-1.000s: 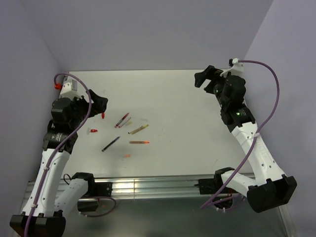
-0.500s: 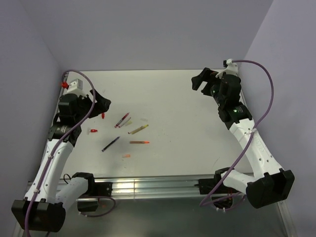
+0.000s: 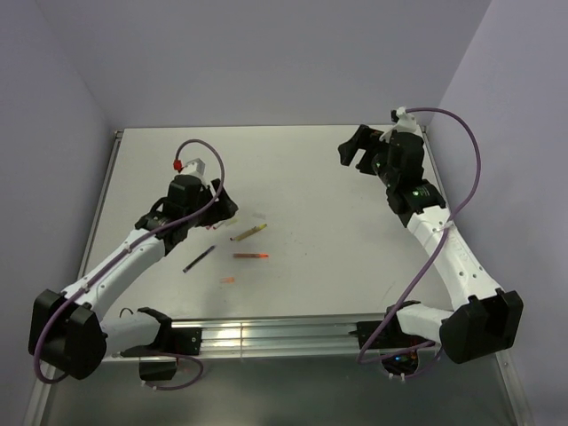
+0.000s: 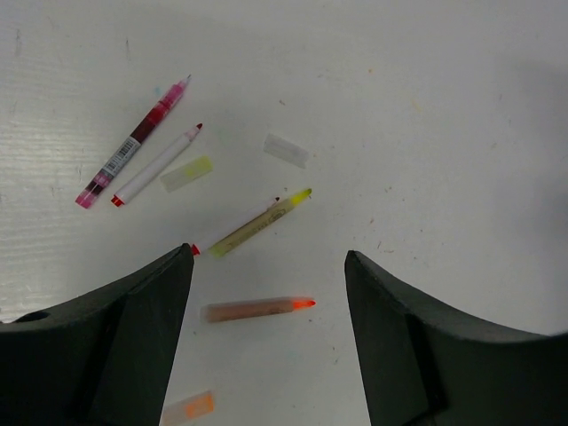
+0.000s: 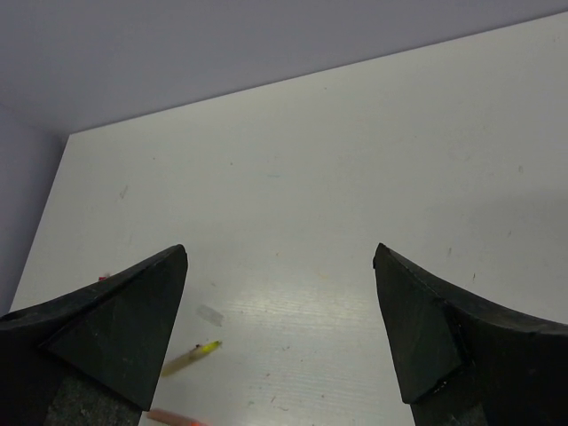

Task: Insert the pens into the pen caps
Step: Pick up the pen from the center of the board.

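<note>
My left gripper (image 3: 224, 213) hangs open over the scattered pens, nothing between its fingers. In the left wrist view the gripper (image 4: 268, 257) frames an orange-tipped pen (image 4: 257, 309). Ahead of it lie an olive-yellow pen (image 4: 262, 222), a white red-tipped pen (image 4: 158, 165) and a dark red pen (image 4: 133, 153). A pale yellow cap (image 4: 186, 173), a clear cap (image 4: 286, 150) and an orange cap (image 4: 188, 406) lie loose. A black pen (image 3: 199, 258) lies left of the orange pen (image 3: 251, 256). My right gripper (image 3: 348, 153) is open, high at the back right, far from the pens.
The right wrist view looks across bare white table (image 5: 355, 160) to the purple back wall, its gripper (image 5: 280, 253) wide; the clear cap (image 5: 209, 314) and yellow pen (image 5: 191, 357) show low left. A metal rail (image 3: 266, 335) runs along the near edge.
My left arm has swung from the table's left edge rightward and now reaches over the pens. The right arm has shifted slightly left. Both grippers stayed open.
</note>
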Motion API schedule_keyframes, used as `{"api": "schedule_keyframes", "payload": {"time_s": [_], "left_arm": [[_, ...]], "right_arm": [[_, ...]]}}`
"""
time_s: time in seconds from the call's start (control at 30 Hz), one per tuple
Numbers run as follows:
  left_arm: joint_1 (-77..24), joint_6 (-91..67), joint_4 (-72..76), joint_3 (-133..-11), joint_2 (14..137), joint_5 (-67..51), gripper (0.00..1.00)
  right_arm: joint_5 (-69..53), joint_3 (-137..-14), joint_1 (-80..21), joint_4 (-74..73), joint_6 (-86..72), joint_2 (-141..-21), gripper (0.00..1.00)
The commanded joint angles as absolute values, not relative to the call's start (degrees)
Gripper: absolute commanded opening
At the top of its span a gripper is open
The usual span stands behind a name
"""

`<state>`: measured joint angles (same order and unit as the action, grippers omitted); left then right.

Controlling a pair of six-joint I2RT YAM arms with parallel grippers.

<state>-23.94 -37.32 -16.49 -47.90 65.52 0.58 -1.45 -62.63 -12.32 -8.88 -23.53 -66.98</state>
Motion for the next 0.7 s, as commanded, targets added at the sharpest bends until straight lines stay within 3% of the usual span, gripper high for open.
{"api": "schedule_keyframes", "payload": {"time_s": [0.0,0.27,0.6,0.67], "left_arm": [[-25.5,-39.4,-11.0,-47.5,67.8,4.8,0.74],[-29.7,-37.9,-11.4,-50.1,76.3,8.7,0.69],[-34.4,-32.3,-10.1,-53.5,85.0,13.3,0.43],[-34.8,-31.1,-9.7,-54.0,86.3,13.0,0.43]], "right_arm": [[-3.2,-64.2,-12.0,-9.1,-23.2,-67.8,0.93],[-3.0,-65.6,-12.0,-11.9,-23.5,-70.2,0.88],[-5.7,-66.3,-12.0,-11.8,-24.2,-72.4,0.83],[-5.7,-66.4,-12.0,-11.9,-24.2,-72.6,0.82]]}}
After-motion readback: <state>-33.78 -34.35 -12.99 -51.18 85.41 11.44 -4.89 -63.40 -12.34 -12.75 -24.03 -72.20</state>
